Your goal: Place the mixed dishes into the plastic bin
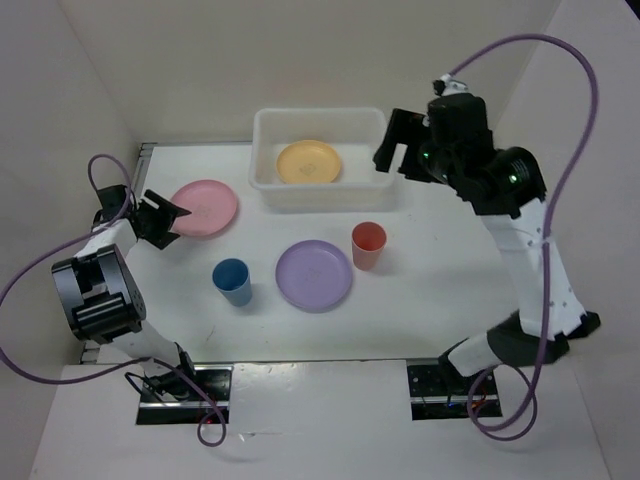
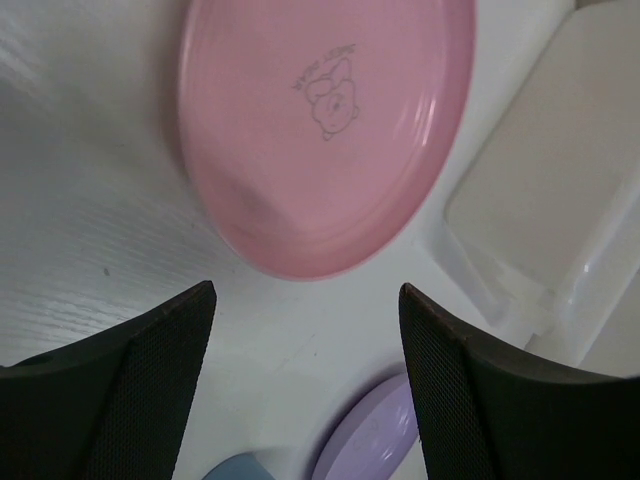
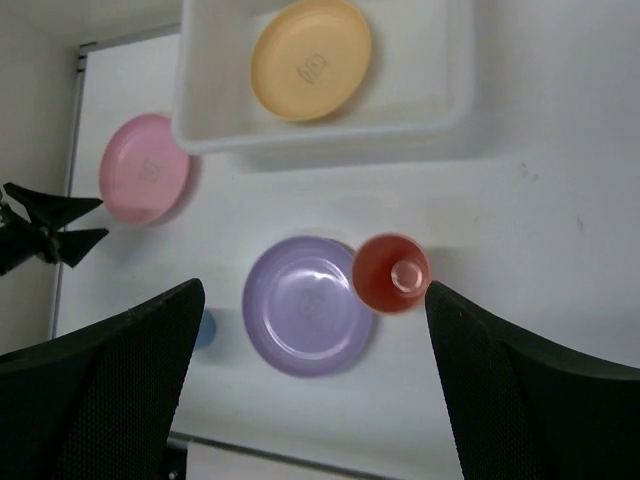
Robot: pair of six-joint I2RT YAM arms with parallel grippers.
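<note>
The left hand (image 2: 305, 300) is released, its two dark fingers (image 2: 150, 380) spread wide with nothing between them, and it sits low over the white worktop (image 1: 440, 260) at the left side. Just ahead of its fingertips lies the pink plate (image 2: 325, 130), flat on the worktop and apart from both fingers, with a small printed cartoon figure at its centre. The right hand (image 3: 315, 290) is likewise released and empty, its pair of fingers held apart, raised above the right end of the plastic bin (image 1: 320, 113). The bin stands at the far side of the worktop, and the yellow plate (image 1: 308, 162) lies flat inside it, towards its left half. The pink plate is outside the bin, just to its left. Nearer the arm bases, in the middle of the worktop, the purple plate (image 1: 314, 274) lies flat. The red cup (image 1: 368, 245) stands upright at that plate's right edge, close enough that I cannot tell whether the two touch. The blue cup (image 1: 233, 281) stands upright to the left of the purple plate, near it but apart. Both cups and these two plates rest on the worktop, outside the bin.
</note>
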